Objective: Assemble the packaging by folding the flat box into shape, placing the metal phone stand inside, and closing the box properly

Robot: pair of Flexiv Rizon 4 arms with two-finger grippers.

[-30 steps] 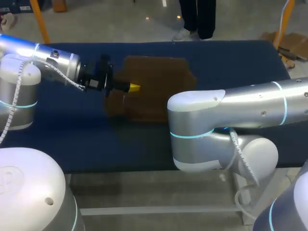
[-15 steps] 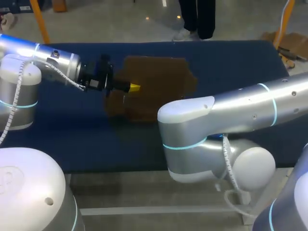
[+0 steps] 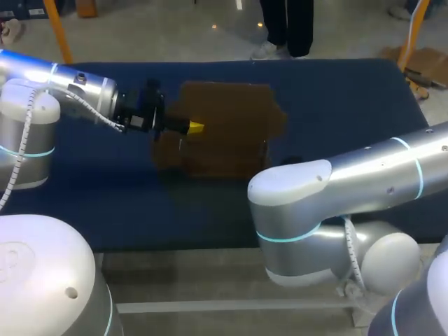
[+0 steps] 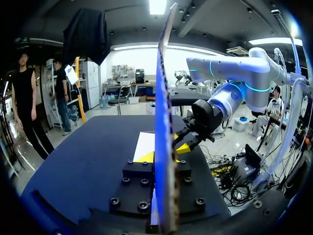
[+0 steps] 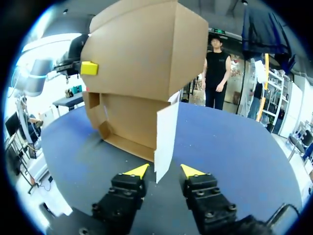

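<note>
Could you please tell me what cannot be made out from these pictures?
Metal phone stand: shows in no view; whether the cardboard box hides it is unclear.
Right gripper: in the head view, hidden behind the elbow of the right arm.
Left gripper: in the left wrist view, the box panel standing edge-on covers where its fingers meet it.

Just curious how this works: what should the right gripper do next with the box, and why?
Probably ease forward and close on the flap. The right gripper is open, the pale flap's lower corner appears to hang between its jaws, and the left gripper holds the box upright.
</note>
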